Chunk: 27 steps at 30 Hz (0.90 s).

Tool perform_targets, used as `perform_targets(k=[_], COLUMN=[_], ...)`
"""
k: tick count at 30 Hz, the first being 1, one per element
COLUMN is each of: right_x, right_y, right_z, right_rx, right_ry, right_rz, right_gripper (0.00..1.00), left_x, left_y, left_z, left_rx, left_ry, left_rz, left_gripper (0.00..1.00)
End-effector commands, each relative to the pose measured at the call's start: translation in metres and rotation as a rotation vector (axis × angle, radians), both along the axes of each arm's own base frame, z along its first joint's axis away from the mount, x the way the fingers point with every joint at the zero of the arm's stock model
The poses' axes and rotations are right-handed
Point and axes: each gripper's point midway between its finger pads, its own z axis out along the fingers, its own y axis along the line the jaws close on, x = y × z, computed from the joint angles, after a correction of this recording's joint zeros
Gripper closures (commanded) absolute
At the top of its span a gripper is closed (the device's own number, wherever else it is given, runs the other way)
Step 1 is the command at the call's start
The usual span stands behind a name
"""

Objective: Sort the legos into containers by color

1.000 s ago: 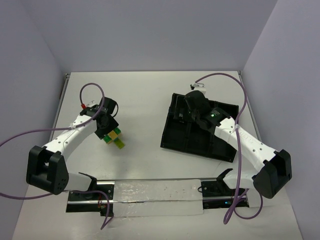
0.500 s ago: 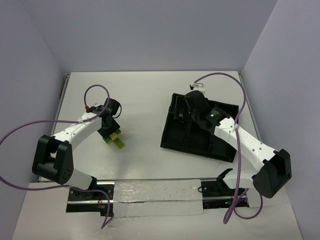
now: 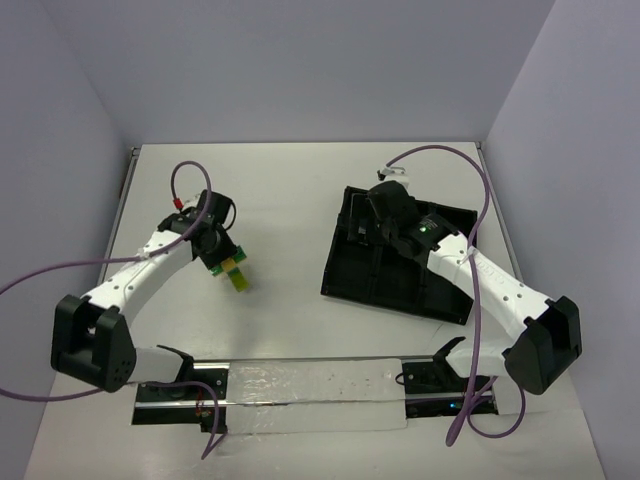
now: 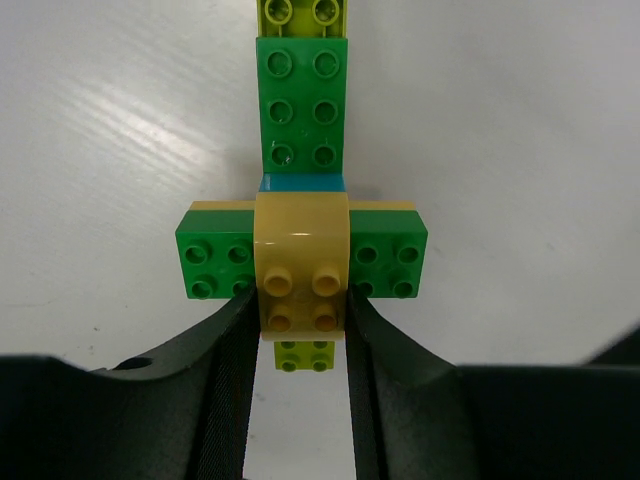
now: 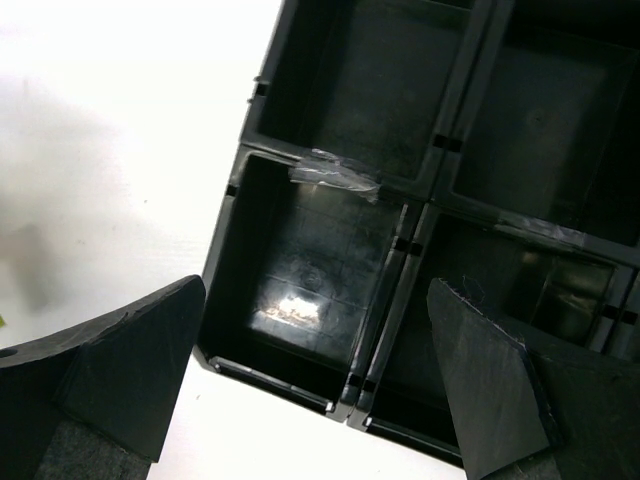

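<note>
A joined cluster of legos [image 3: 235,274] sits left of centre on the white table. In the left wrist view it is a yellow brick [image 4: 300,255] on top, a green brick [image 4: 212,258] crosswise under it, a long green brick [image 4: 302,110], a light blue sliver [image 4: 300,183] and lime bricks [image 4: 304,354] at both ends. My left gripper [image 3: 220,256] [image 4: 298,325] is shut on the yellow brick. My right gripper [image 3: 372,230] [image 5: 320,385] is open and empty above the near-left compartments of the black tray [image 3: 400,292] [image 5: 398,245]. The compartments in view hold no bricks.
Clear tape [image 5: 335,175] is stuck on a tray wall. A metal rail with a white strip [image 3: 310,395] runs along the near table edge. Purple cables [image 3: 440,152] loop above both arms. Grey walls close in the table on three sides.
My left arm has swung and its gripper has shifted slightly up and right, with the lego cluster moving a little with it. The right arm has stayed still.
</note>
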Motion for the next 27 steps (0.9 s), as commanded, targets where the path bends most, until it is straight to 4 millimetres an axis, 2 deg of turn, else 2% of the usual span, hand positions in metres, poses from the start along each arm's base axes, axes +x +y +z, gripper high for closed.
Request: perform_targets(k=[1, 4, 7, 13, 15, 18, 20, 22, 24, 27], right_x=[0.002, -0.004, 0.001, -0.001, -0.001, 0.001, 0.001, 0.001, 0.002, 0.005], right_y=[0.025, 0.049, 0.065, 0.119, 0.139, 0.165, 0.172, 0.190, 0.200, 0.206], right_z=[0.029, 0.045, 0.066, 0.095, 0.097, 0.087, 0.087, 0.086, 0.083, 0.077], right_rx=[0.067, 0.149, 0.210, 0.397, 0.435, 0.452, 0.461, 0.491, 0.491, 0.497], right_ry=[-0.044, -0.062, -0.079, -0.079, -0.070, -0.038, -0.034, -0.015, -0.005, 0.010], right_rz=[0.123, 0.247, 0.281, 0.418, 0.461, 0.496, 0.505, 0.558, 0.577, 0.573], right_gripper=[0.00, 0.01, 0.03, 0.04, 0.04, 0.04, 0.04, 0.04, 0.04, 0.05], left_x=[0.035, 0.039, 0.040, 0.042, 0.041, 0.041, 0.040, 0.040, 0.039, 0.038], left_y=[-0.041, -0.061, -0.074, -0.097, -0.102, -0.109, -0.110, -0.112, -0.112, -0.114], left_z=[0.084, 0.111, 0.124, 0.132, 0.132, 0.135, 0.135, 0.137, 0.137, 0.135], left_rx=[-0.134, -0.201, -0.257, -0.375, -0.411, -0.449, -0.458, -0.467, -0.469, -0.478], left_ry=[-0.250, -0.310, -0.349, -0.379, -0.382, -0.396, -0.393, -0.397, -0.393, -0.386], left_rz=[-0.270, -0.384, -0.440, -0.484, -0.489, -0.497, -0.499, -0.505, -0.509, -0.515], left_gripper=[1.00, 1.00, 1.00, 1.00, 1.00, 1.00, 1.00, 1.00, 1.00, 1.00])
